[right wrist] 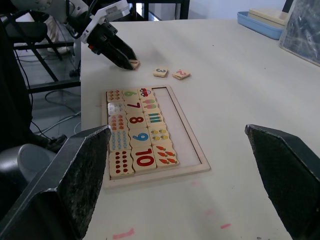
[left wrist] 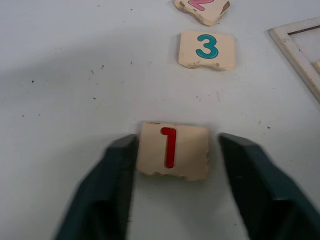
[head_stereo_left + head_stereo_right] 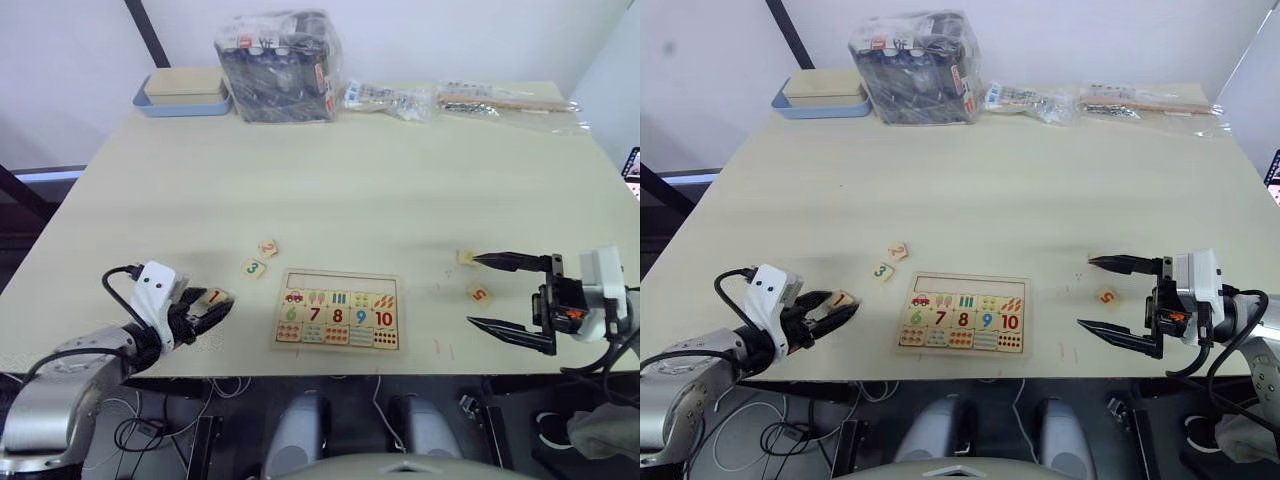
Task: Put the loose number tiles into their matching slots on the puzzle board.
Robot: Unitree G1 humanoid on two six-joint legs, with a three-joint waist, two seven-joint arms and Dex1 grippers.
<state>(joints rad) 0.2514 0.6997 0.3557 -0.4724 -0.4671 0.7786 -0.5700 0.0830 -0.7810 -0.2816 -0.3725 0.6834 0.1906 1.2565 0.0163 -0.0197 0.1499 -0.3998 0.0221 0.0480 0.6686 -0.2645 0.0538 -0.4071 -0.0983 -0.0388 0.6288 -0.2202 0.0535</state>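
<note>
The tile 1 (image 2: 173, 150) is pale wood with a red digit; the tile 3 (image 2: 207, 49) carries a teal digit, the tile 2 (image 3: 268, 248) a pink one, the tile 5 (image 3: 480, 294) a red-orange one. The puzzle board (image 3: 338, 309) is pale wood, printed with a green 6, red 7 and 8, blue 9, red 10, above squares of coloured dots. Both grippers' fingers (image 1: 82, 175) are black. The tray (image 3: 184, 103) is light blue.

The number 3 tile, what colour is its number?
Teal, a blue-green. The number 3 tile shows best in the left wrist view, lying on the table.
</note>
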